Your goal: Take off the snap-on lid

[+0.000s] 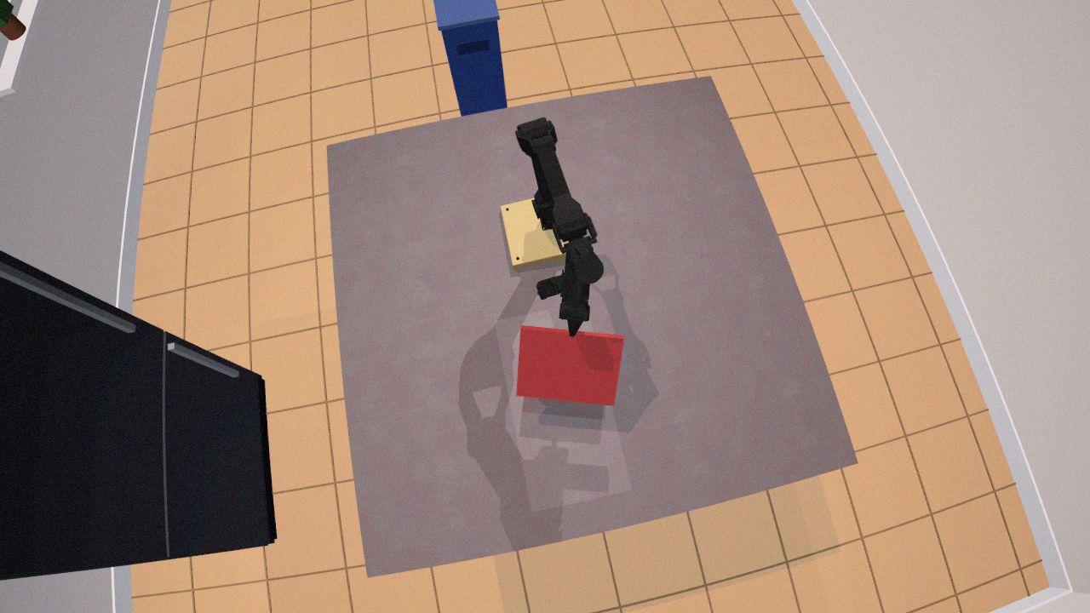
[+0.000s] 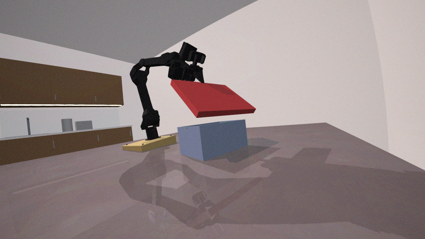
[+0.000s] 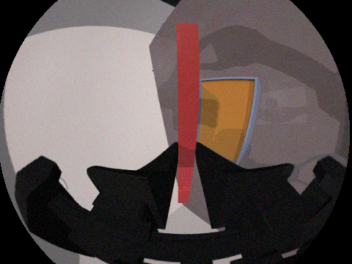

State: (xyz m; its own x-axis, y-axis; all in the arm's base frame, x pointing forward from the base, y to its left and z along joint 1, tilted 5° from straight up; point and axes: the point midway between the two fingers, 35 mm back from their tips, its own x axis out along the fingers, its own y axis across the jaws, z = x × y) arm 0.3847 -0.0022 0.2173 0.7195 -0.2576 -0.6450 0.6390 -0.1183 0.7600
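Note:
The red lid is off the box and in the air above it. It is tilted, with its edge away from the arm hanging lower in the exterior view. My gripper is shut on the lid's edge nearest the arm, seen edge-on between the fingers in the wrist view. The blue storage box stands upright and open on the table, with an orange interior in the wrist view. The lid hides the box in the top view.
The table carries the arm's yellow base plate behind the box. A blue bin stands beyond the table's far edge. A black cabinet stands off the table's left side in the top view.

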